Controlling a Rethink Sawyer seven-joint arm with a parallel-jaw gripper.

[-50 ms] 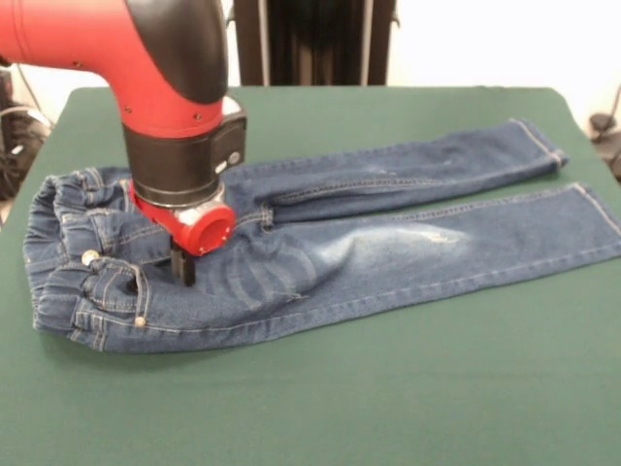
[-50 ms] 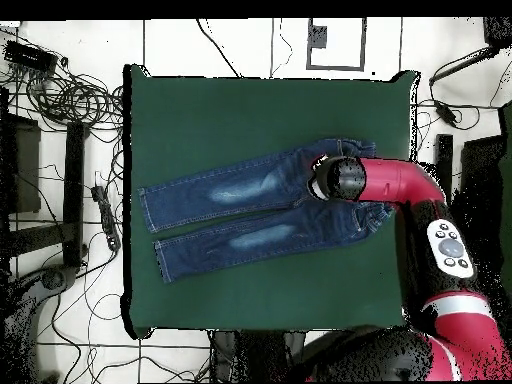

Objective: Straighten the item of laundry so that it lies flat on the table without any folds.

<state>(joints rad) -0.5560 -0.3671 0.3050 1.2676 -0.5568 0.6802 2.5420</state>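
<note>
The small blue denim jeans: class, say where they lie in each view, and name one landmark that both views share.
Front view: the small blue denim jeans stretch across the middle of the dark green table, waistband at left, leg ends at right.
Overhead view: the jeans lie mid-table, leg ends at left, waistband at right under the arm.
Shared landmark: the red and black arm's gripper, coming down near the waistband.

White tiled floor [image 2: 240, 45], tangled black cables [image 2: 70, 95] along one side, dark stand [image 1: 312, 41] behind against a white wall [image 1: 485, 39]
</note>
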